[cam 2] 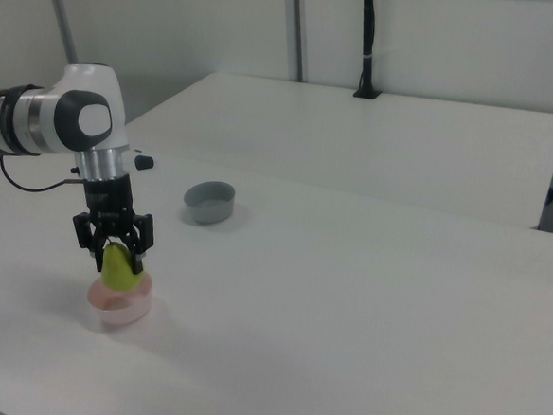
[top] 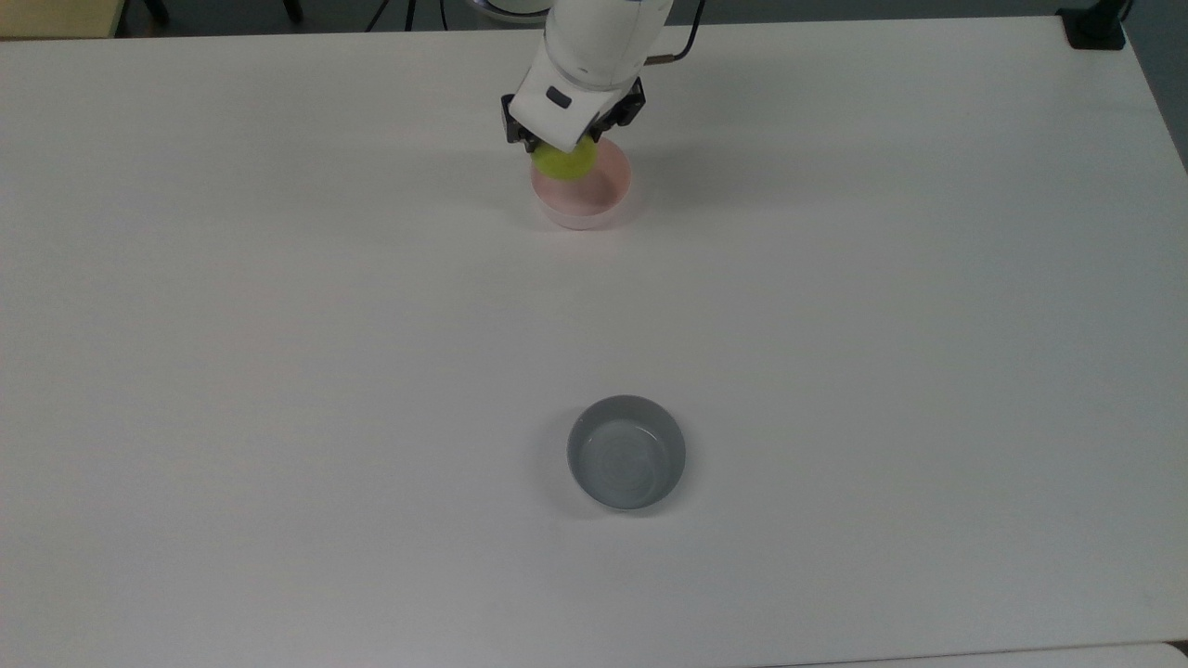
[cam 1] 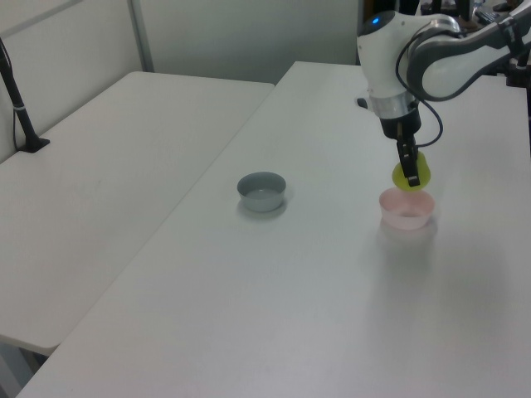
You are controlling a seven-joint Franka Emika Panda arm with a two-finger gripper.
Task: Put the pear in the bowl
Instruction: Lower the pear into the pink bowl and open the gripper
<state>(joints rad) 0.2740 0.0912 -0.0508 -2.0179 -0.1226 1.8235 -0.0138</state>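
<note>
A wide white table [top: 278,371] fills the top view, with a second table and pale partition walls behind it in the left view and right view. Near the upper middle of the top view the gripper [top: 568,148] has its fingers clamped on the pear [top: 566,161] — the fruit hangs just above the pink bowl [top: 594,199], over the side of its rim nearer the top view's left. In the right view the pear [cam 2: 119,265] sits low between the fingers, its base close to the bowl's [cam 2: 118,303] opening; whether they touch cannot be made out. A grey bowl [top: 626,453] stands well apart in the lower middle of the top view.

The pear is probably light, firm and smooth-skinned (a rounded body can slip or roll), so a hold across its broad belly seems safest — and a low release should keep it from bouncing out of the shallow, likely light bowl.
</note>
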